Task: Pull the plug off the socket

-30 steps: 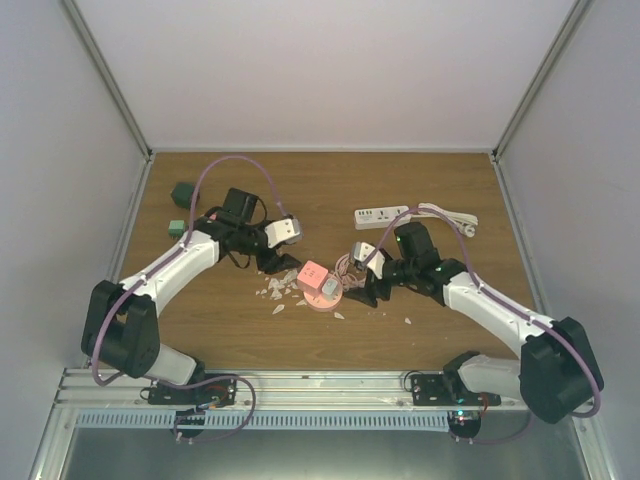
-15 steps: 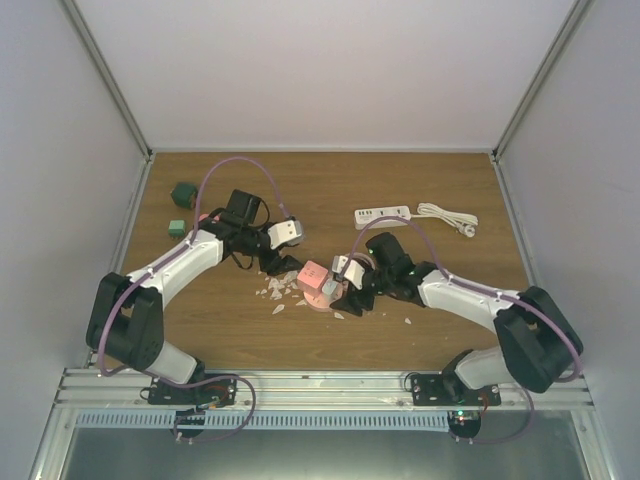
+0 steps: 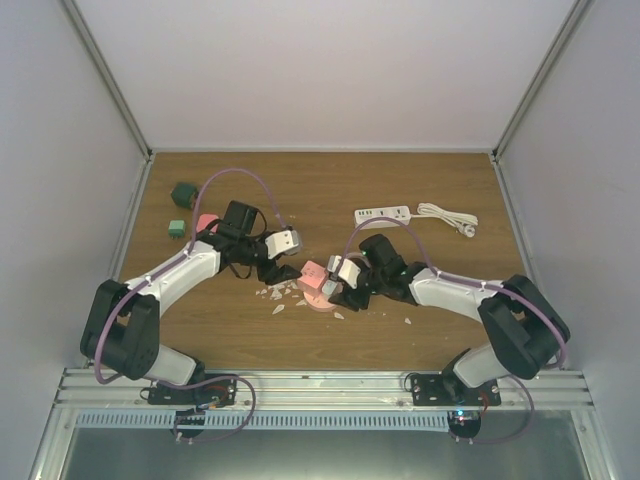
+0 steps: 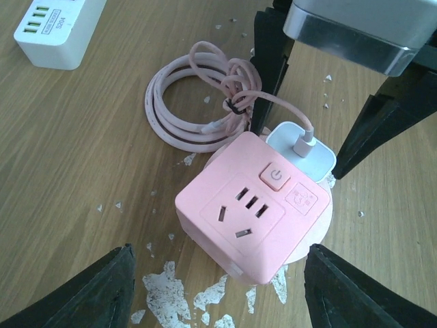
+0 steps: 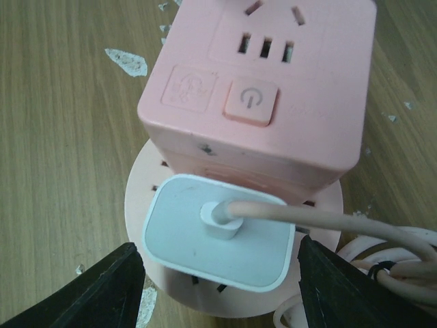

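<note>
**Both claws close in on the socket, plug still seated**

The pink socket (image 3: 313, 276) sits near the middle of the counter (image 3: 440, 180) on a round pink disc (image 5: 147, 184). The white plug (image 5: 218, 232) is still pushed into its side face, at the socket's 4 o'clock in the top view.

A second ago the right claw (image 3: 336, 289) hung off at the socket's 3 o'clock, clear of the disc. It has since slid in toward 9 o'clock. It now stands wide open, with one dark finger on each side of the plug and a gap showing on both sides.

The left claw (image 3: 284, 266) has also crept in from the socket's 9 o'clock. It too is spread wide, its fingers flanking the cube without touching it.

The socket, the disc and the white flakes (image 3: 276, 293) at its 8 o'clock lie where they did before. The plug's pink cable (image 4: 198, 102) runs into a loose coil just beyond the socket. The white power strip (image 3: 382, 214) lies well apart at 1 o'clock, and its cord is no longer crossed by the right arm.
</note>
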Robot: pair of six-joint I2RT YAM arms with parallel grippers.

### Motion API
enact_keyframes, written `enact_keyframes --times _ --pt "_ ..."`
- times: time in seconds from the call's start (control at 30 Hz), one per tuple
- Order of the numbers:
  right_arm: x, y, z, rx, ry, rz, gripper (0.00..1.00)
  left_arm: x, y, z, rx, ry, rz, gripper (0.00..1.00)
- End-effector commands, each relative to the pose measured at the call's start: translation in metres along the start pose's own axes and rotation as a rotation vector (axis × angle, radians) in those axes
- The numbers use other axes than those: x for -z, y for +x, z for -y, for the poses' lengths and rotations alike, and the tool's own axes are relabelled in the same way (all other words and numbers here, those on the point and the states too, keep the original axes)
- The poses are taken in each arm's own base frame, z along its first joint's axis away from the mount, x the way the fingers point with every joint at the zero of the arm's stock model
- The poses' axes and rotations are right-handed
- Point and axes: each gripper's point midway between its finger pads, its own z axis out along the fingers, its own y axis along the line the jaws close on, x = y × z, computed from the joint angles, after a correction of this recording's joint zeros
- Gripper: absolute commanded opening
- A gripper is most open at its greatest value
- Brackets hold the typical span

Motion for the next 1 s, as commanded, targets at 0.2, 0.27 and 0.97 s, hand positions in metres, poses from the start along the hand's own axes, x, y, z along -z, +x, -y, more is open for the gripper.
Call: enact_keyframes --times 0.2,0.27,0.97 --pt "-0.003 -0.027 0.013 0.032 0.039 0.083 0.62 -0.012 -0.021 0.013 -0.088 0.014 0.062 0.64" --pt "-0.005 -0.026 0.013 0.034 0.034 0.078 0.59 -0.018 -0.021 0.018 -0.111 0.022 0.059 0.63" --pt "-0.004 -0.028 0.014 0.039 0.040 0.082 0.34 -0.055 -0.004 0.019 -0.232 0.046 -0.030 0.39"
